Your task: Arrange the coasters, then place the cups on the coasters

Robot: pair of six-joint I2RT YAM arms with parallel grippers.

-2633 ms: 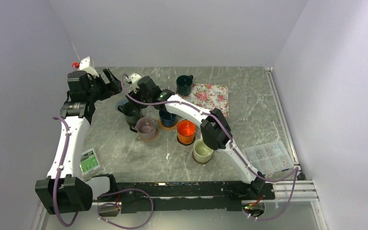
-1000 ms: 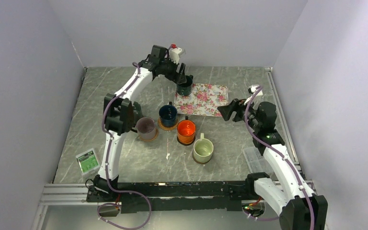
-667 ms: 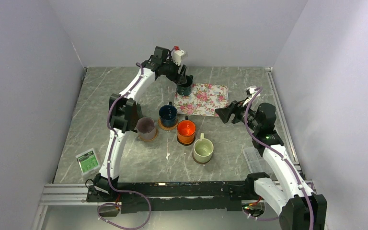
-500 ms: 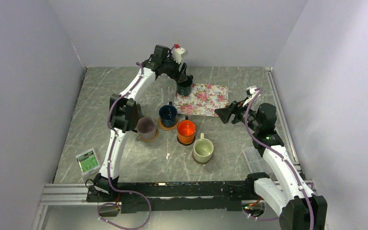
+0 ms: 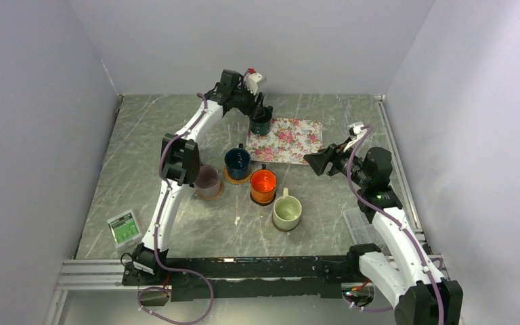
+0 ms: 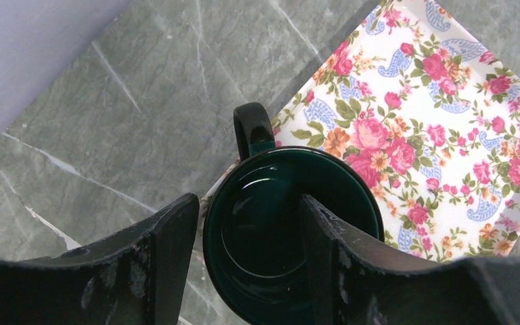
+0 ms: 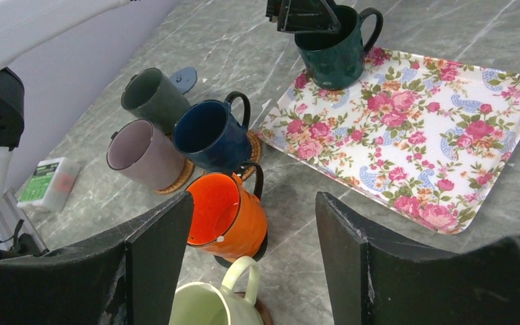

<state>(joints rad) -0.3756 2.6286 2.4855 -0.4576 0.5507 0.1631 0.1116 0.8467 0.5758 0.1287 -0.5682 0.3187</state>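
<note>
Left wrist view: dark green mug (image 6: 291,250) at the far-left corner of the floral mat (image 6: 447,135), your left gripper (image 6: 247,206) open astride its wall. Risk?

— Closing off-centre could tip it on the mat's edge. The other cups (image 7: 210,135) crowd the mat's near-left side, so lift straight up; your right gripper (image 7: 254,203), open and empty, hangs at its near-right corner.

The left arm (image 5: 161,217) and right arm (image 5: 398,229) have white link shells between chunky black joints, each with a purple cable (image 5: 165,143) looped alongside. A white camera block (image 5: 256,79) with a red tip sits on one wrist. The left gripper (image 6: 250,206) has matt black, wedge-shaped, scuffed fingers (image 6: 162,257).
</note>
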